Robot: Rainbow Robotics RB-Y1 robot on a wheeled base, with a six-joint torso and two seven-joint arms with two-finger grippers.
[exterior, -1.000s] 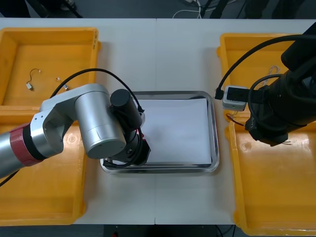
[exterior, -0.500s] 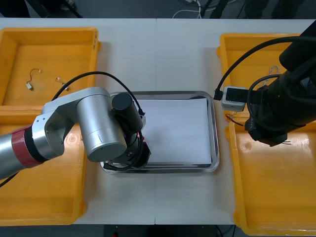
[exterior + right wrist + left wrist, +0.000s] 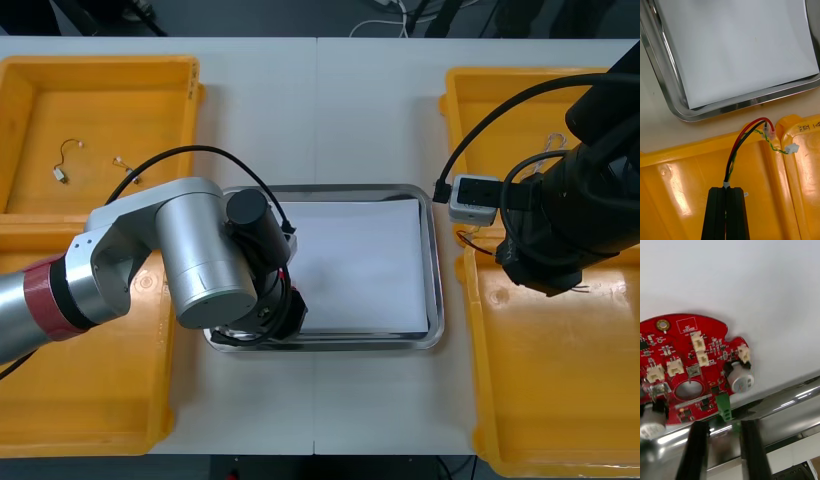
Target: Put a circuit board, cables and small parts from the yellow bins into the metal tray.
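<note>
Front view first: left arm (image 3: 200,255) curled down over the near-left corner of the metal tray (image 3: 436,290) in the middle of the tabletop (image 3: 380,110), wrist blocking any look at the business end. Right arm (image 3: 570,220) hanging over the tray-side edge of the yellow bins (image 3: 478,340) on the right. On to the right wrist view: right pincer (image 3: 727,190) pressed together on a cable bundle (image 3: 730,165) of red, black and twisted yellow-green strands, pinched partway along, loose end with its white plug (image 3: 792,148) reaching toward the bin wall next to the tray. Probably gripped partway along so as to carry the whole lot over the rim in one go; can't tell about contact with the bin floor. Then the left wrist view: circuit board (image 3: 692,360) lying face up on the tray's white inside, one edge right at the shiny rim. Left pincer (image 3: 723,424) spread, fingertips just short of the board's green connector (image 3: 723,408), nothing between them. Reads like a board set down and let go, tucked into the corner most likely to leave the open white middle for whatever comes next.
</note>
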